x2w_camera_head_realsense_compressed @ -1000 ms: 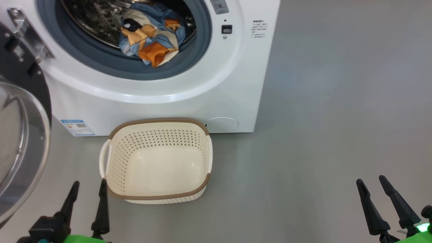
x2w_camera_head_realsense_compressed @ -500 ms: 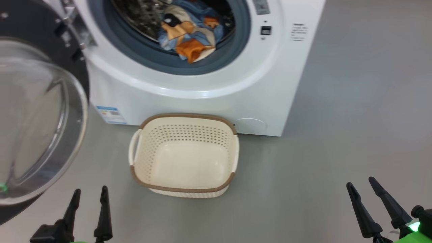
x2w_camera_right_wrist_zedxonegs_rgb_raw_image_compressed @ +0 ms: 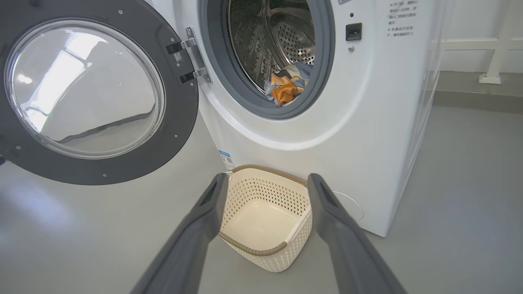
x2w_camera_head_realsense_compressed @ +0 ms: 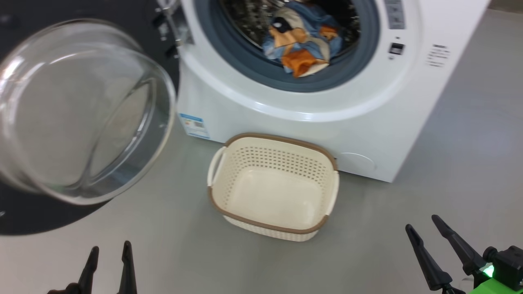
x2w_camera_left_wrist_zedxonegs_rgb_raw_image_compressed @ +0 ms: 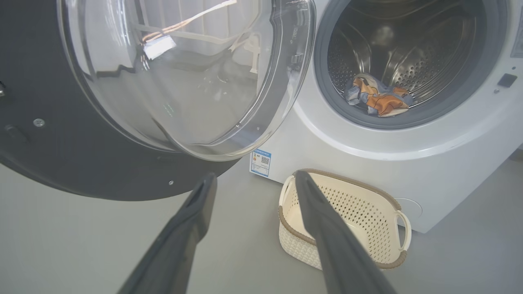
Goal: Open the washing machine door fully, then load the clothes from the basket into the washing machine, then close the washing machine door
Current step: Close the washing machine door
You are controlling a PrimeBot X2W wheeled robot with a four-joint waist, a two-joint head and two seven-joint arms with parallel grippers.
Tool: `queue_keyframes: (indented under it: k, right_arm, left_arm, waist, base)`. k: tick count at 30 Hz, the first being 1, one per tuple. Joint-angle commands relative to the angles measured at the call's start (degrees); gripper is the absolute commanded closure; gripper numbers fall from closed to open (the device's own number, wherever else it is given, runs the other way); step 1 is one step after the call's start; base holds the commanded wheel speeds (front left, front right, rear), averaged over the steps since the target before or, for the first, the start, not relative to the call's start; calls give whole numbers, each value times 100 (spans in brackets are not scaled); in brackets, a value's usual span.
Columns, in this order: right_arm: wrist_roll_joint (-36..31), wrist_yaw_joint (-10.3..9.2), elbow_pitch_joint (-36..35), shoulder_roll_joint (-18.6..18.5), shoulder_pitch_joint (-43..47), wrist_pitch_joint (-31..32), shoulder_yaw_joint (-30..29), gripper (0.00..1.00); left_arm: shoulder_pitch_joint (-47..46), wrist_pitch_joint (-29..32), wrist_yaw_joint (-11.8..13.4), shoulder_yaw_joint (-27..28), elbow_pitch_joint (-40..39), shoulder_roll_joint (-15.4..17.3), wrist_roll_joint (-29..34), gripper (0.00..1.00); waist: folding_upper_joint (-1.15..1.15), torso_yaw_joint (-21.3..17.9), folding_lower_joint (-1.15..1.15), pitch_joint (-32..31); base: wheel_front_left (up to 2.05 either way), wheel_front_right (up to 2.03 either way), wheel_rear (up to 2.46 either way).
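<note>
The white washing machine (x2w_camera_head_realsense_compressed: 367,122) stands with its door (x2w_camera_head_realsense_compressed: 81,110) swung wide to the left, domed glass facing me. The clothes (x2w_camera_head_realsense_compressed: 302,45), blue with orange and cream patches, lie at the drum's front lip, also seen as the clothes (x2w_camera_left_wrist_zedxonegs_rgb_raw_image_compressed: 378,96) and the clothes (x2w_camera_right_wrist_zedxonegs_rgb_raw_image_compressed: 286,83). The basket (x2w_camera_head_realsense_compressed: 273,185) sits on the floor before the machine with nothing in it. My left gripper (x2w_camera_head_realsense_compressed: 109,255) is open at the lower left, below the door. At the lower right my right gripper (x2w_camera_head_realsense_compressed: 423,228) is open, well right of the basket. Both hold nothing.
The door (x2w_camera_right_wrist_zedxonegs_rgb_raw_image_compressed: 94,90) hangs low over the grey floor (x2w_camera_head_realsense_compressed: 470,171) on the left, close above my left fingers (x2w_camera_left_wrist_zedxonegs_rgb_raw_image_compressed: 196,212). A blue label sticker (x2w_camera_head_realsense_compressed: 194,125) is on the machine's lower front. A white rail and wall base (x2w_camera_right_wrist_zedxonegs_rgb_raw_image_compressed: 482,61) run behind on the right.
The head camera has turned left, so machine, basket and door slid right in the picture. Both grippers stay open and low; the clothes and basket have not moved.
</note>
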Motion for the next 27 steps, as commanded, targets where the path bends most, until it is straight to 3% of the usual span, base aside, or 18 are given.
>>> queue_keyframes:
  k: [1, 13, 27]
  right_arm:
    - [16, 17, -113, -186, -144, -27, 164, 0]
    - [39, 17, -60, -250, -286, -27, 376, 0]
    - [41, 17, -39, -211, -317, -27, 443, 0]
  left_arm:
    - [-24, -37, 47, 155, -189, 62, -52, 0]
    - [168, -37, 166, 168, -337, 62, -227, 0]
    - [193, -37, 191, 212, -472, 62, -334, 0]
  waist:
    - [0, 420, 0, -53]
    - [0, 995, 0, -126]
    - [0, 1088, 0, -109]
  base:
    - [0, 0, 0]
    - [0, 0, 0]
    - [0, 0, 0]
